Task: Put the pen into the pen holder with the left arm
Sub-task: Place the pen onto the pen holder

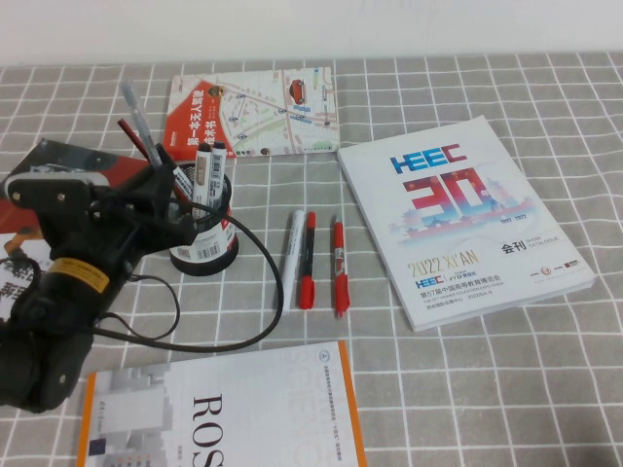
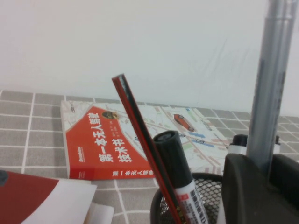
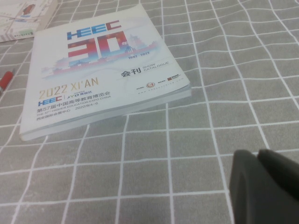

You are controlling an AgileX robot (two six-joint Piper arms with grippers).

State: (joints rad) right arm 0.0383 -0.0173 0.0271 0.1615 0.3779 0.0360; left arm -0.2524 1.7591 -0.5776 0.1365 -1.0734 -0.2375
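Left gripper [image 1: 161, 180] poised at the near-left rim of the pen holder [image 1: 206, 243], fingers clamped on the pen [image 1: 141, 125], which stands nearly upright, grey-silver, its top leaning away to the left above the cup; in the left wrist view the same pen [image 2: 268, 93] rising out between the black finger pads [image 2: 245, 191]. Left arm [image 1: 58, 292] bulky and black, yellow-orange ring at a joint, a loose black cable [image 1: 263, 292] looping across the checked tablecloth [image 1: 545, 126] in front of the cup. Already crowding the mesh cup: two white black-capped markers [image 1: 207, 170] and a thin red pencil [image 2: 142, 140], leaning close beside the gripper. Just right of the cup, side by side on the cloth: a white marker [image 1: 293, 243] and two red-and-black pens [image 1: 307, 258]. Behind the cup, a red-and-white booklet [image 1: 255, 112] with a map and Chinese lettering. Farther right, a white catalogue [image 1: 462, 229] reading "HEEC 30", "2022 XI'AN", "SHOW CATALOGUE". Near the front edge, an orange-trimmed white book [image 1: 219, 413] with "ROS" showing. White barcode label on the holder's side. Right gripper [image 3: 264, 186] out of the high view, hanging over bare cloth near the catalogue's corner; cannot tell how its fingers stand.
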